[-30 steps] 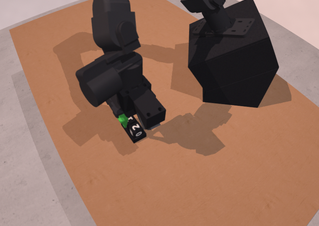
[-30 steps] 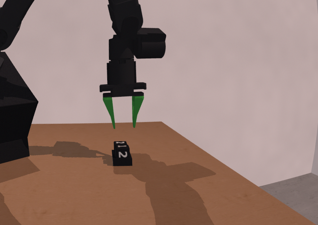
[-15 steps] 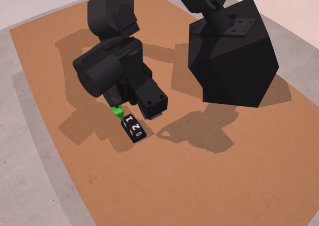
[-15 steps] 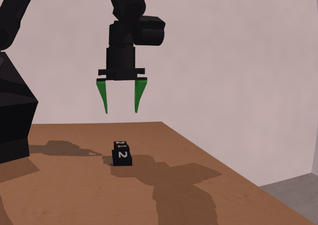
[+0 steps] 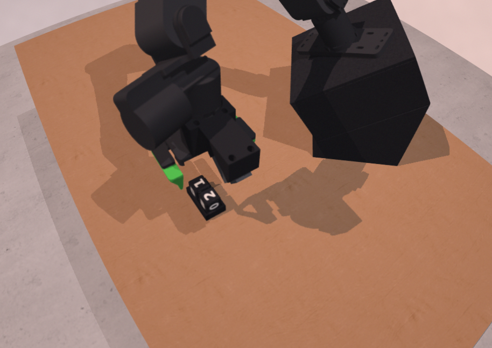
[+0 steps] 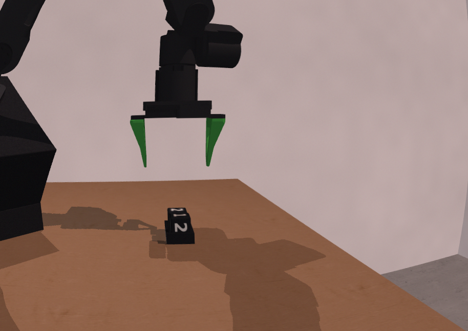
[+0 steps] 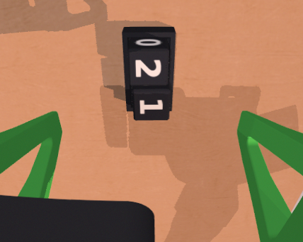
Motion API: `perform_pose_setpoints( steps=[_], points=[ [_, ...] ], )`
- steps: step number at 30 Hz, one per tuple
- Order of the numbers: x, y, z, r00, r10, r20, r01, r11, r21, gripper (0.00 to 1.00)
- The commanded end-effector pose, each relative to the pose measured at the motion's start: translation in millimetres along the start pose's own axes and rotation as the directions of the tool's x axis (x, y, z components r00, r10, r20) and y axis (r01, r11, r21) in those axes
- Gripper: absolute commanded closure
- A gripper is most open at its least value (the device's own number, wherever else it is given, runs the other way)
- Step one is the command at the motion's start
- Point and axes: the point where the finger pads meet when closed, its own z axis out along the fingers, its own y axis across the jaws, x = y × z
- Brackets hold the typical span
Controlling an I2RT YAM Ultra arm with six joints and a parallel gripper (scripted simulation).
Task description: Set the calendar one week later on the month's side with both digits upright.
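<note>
The calendar (image 5: 205, 197) is a small black tray with two black cubes side by side, flat on the brown table top. In the wrist view (image 7: 149, 73) the cube tops read 2 (image 7: 151, 69) and 1 (image 7: 151, 107), and the far end face reads 0 (image 7: 148, 43). In the exterior view (image 6: 179, 226) the near end face reads 2. The month's name shows in no view. My gripper (image 6: 176, 164) hangs well above the calendar, green fingers wide open and empty. It also shows in the wrist view (image 7: 150, 122) and in the top view (image 5: 202, 169), where one finger is hidden.
The arm's large black base block (image 5: 357, 98) stands at the back right of the table and shows at the left edge in the exterior view (image 6: 18, 161). Grey floor surrounds the table top.
</note>
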Motion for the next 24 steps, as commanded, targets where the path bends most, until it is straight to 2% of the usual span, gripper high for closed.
perform_pose_setpoints(
  steps=[1,12,23,24],
  points=[
    [-4.2,-6.5,-10.9,1.0,0.002,0.017,-0.003,1.0,0.022,0.0],
    [-3.2,-10.9,-20.9,1.0,0.01,0.018,-0.01,0.999,0.034,0.0],
    [-1.8,-9.2,-70.1,1.0,0.011,0.017,-0.011,0.999,0.034,0.0],
    [-1.8,-9.2,-70.1,1.0,0.011,0.017,-0.011,0.999,0.034,0.0]
  ],
)
